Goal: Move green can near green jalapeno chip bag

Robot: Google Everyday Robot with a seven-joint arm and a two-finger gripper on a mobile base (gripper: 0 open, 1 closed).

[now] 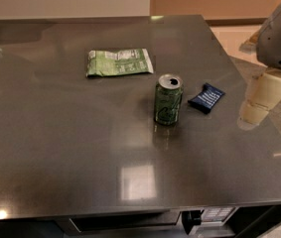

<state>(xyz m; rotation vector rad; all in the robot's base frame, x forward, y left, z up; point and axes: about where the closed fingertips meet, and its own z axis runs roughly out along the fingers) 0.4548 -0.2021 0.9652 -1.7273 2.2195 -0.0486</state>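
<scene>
The green can [168, 99] stands upright near the middle of the dark grey table [55, 143], its silver top open. The green jalapeno chip bag [119, 62] lies flat behind and to the left of the can, about a can's height away from it. My gripper [255, 108] hangs at the right edge of the table, pointing down, well to the right of the can and holding nothing. A small dark blue packet lies between the can and the gripper.
The dark blue packet [206, 97] lies just right of the can. The table's right edge runs under the gripper, with pale floor beyond. An appliance front [199, 217] shows below the table's near edge.
</scene>
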